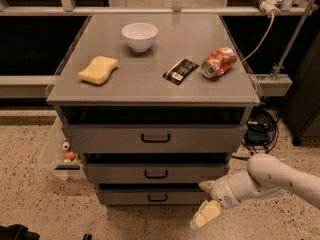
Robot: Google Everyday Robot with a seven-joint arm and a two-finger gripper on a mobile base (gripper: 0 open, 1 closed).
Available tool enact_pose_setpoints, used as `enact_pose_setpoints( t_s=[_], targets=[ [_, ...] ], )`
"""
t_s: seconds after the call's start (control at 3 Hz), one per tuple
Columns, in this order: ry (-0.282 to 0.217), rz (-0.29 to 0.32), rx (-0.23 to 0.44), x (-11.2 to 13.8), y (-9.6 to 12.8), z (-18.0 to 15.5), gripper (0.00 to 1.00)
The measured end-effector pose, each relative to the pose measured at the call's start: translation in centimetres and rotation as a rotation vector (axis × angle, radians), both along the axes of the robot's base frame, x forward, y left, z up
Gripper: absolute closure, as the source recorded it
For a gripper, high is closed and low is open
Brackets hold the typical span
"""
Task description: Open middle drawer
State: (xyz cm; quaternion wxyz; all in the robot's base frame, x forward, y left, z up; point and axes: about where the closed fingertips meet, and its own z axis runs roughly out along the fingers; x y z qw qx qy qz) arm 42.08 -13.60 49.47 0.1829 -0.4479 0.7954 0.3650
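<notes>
Middle drawer (115, 174), appearing shut between the taller front (110, 139) at 12 o'clock and the lower front (125, 197) at 6 o'clock, has the gripper (205, 201) at its 4 o'clock, fingers spread, holding nothing, apart from its black handle (156, 174).

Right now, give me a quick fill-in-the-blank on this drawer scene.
The tool hangs at the cabinet's lower ___ corner, fingers open, away from the middle drawer's handle.
The cabinet has ___ drawers.
The can lies on its ___.
Missing words: right; three; side.
</notes>
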Motion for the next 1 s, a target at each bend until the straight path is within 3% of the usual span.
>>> enact_pose_setpoints(
  t_s=[0.33,0.67,1.0],
  targets=[
    [-0.137,0.004,0.063,3.67,1.54,0.44,0.0],
    [-0.144,0.016,0.064,3.68,1.79,0.47,0.0],
    [-0.159,-0.02,0.035,3.68,0.94,-0.36,0.0]
  ],
)
